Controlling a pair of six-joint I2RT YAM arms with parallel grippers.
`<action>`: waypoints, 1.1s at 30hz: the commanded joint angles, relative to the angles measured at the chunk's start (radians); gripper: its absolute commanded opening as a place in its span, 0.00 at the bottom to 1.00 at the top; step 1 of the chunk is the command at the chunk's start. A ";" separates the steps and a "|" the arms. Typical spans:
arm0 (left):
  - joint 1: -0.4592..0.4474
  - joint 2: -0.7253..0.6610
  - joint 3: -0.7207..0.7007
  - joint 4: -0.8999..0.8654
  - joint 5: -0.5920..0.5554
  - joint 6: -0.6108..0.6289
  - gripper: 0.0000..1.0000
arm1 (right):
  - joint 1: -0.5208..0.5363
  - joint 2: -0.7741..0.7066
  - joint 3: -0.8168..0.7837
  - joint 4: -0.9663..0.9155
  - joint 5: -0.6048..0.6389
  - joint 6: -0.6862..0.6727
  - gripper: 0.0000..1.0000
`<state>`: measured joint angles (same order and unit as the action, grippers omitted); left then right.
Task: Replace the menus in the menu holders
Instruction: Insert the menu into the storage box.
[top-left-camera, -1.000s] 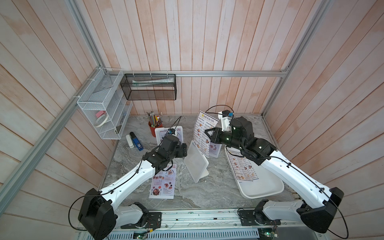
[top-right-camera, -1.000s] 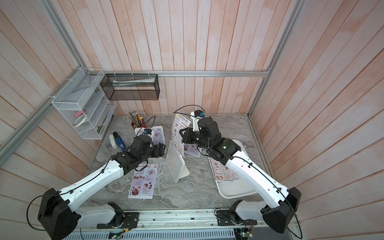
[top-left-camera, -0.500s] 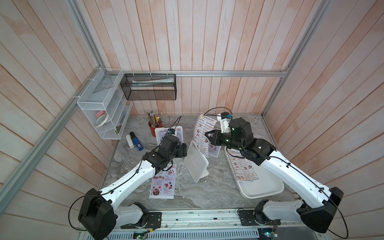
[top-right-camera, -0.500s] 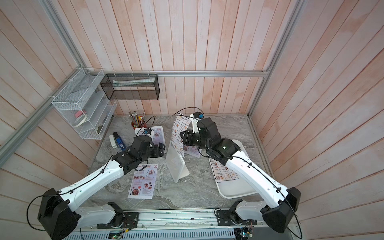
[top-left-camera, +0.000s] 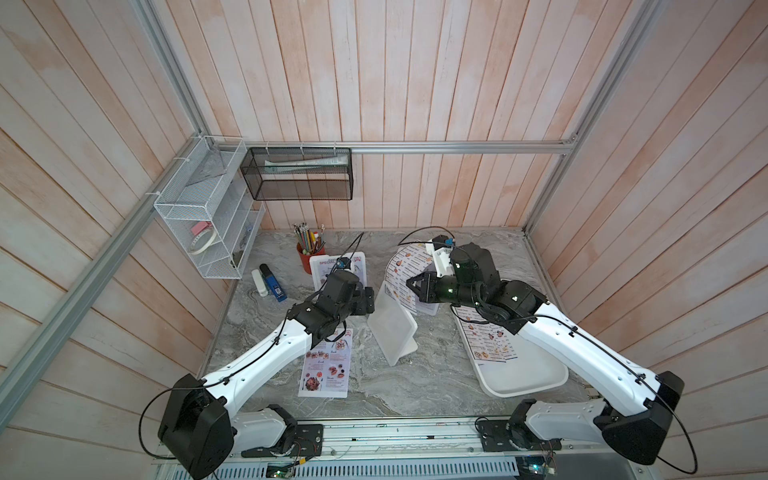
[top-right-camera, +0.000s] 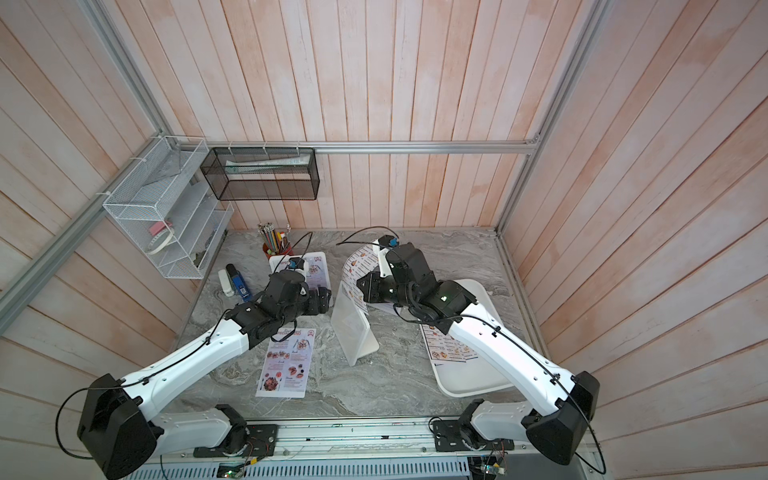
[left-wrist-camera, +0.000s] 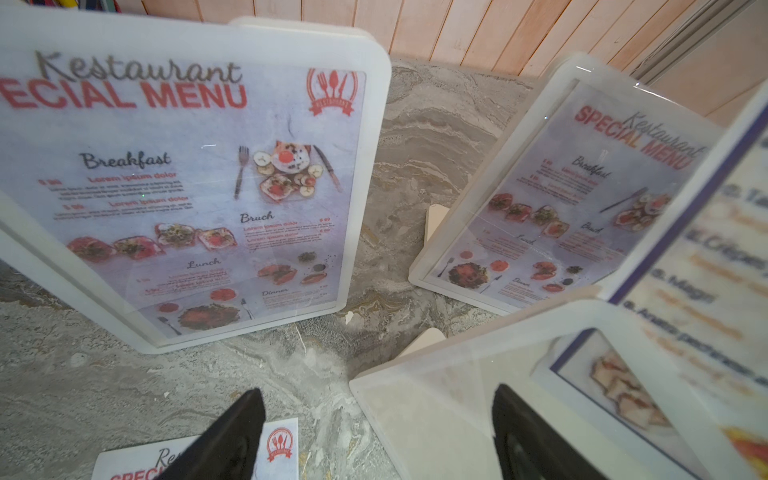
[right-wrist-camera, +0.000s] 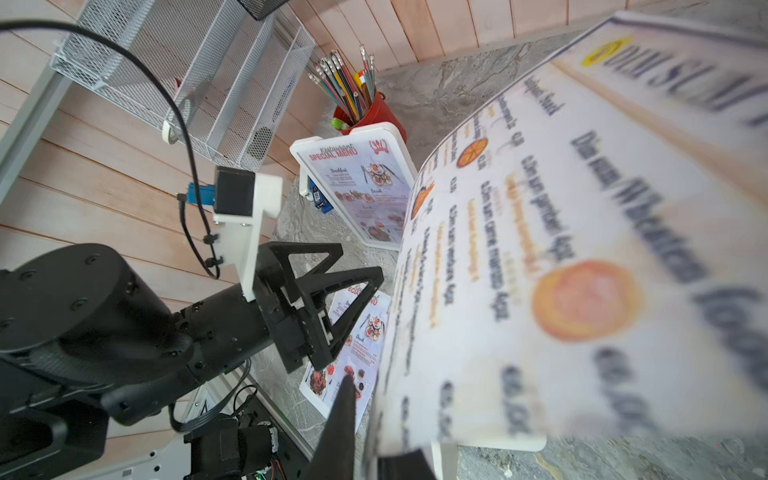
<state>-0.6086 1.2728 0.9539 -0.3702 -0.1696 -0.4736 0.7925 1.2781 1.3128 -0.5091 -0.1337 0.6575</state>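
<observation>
An empty menu holder (top-left-camera: 392, 328) stands mid-table, tilted. My left gripper (top-left-camera: 366, 301) is open beside its left edge; in the left wrist view the holder's corner (left-wrist-camera: 415, 399) lies between the spread fingers of the left gripper (left-wrist-camera: 376, 399). My right gripper (top-left-camera: 409, 284) is shut on a "Dim Sum Inn" menu (top-left-camera: 401, 268), which bows upward just behind the holder's top edge. The wrist view shows the right gripper (right-wrist-camera: 370, 449) pinching the sheet's (right-wrist-camera: 561, 249) edge. Two holders with Special Menu sheets (left-wrist-camera: 187, 178) (left-wrist-camera: 561, 199) stand behind.
A loose Special Menu sheet (top-left-camera: 326, 368) lies on the table under my left arm. A white tray (top-left-camera: 528, 376) at the right carries another Dim Sum sheet (top-left-camera: 492, 338). A red pencil cup (top-left-camera: 307, 253), a stapler (top-left-camera: 272, 282) and wire racks (top-left-camera: 208, 216) are at the back left.
My right gripper has come down and slightly toward the empty holder with the Dim Sum menu, and the sheet now bows more. The left arm has not moved.
</observation>
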 joint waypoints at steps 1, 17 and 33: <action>0.006 0.005 0.032 -0.001 -0.016 0.019 0.88 | 0.008 -0.013 -0.011 -0.049 -0.012 -0.007 0.11; 0.005 0.020 0.059 -0.007 -0.013 0.019 0.88 | 0.014 -0.004 -0.021 -0.109 0.040 -0.029 0.02; 0.003 0.043 0.069 -0.004 -0.005 0.012 0.88 | -0.003 0.039 0.065 -0.072 -0.004 -0.036 0.02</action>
<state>-0.6090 1.3025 0.9932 -0.3717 -0.1688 -0.4702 0.7952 1.3033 1.3384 -0.5804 -0.1211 0.6312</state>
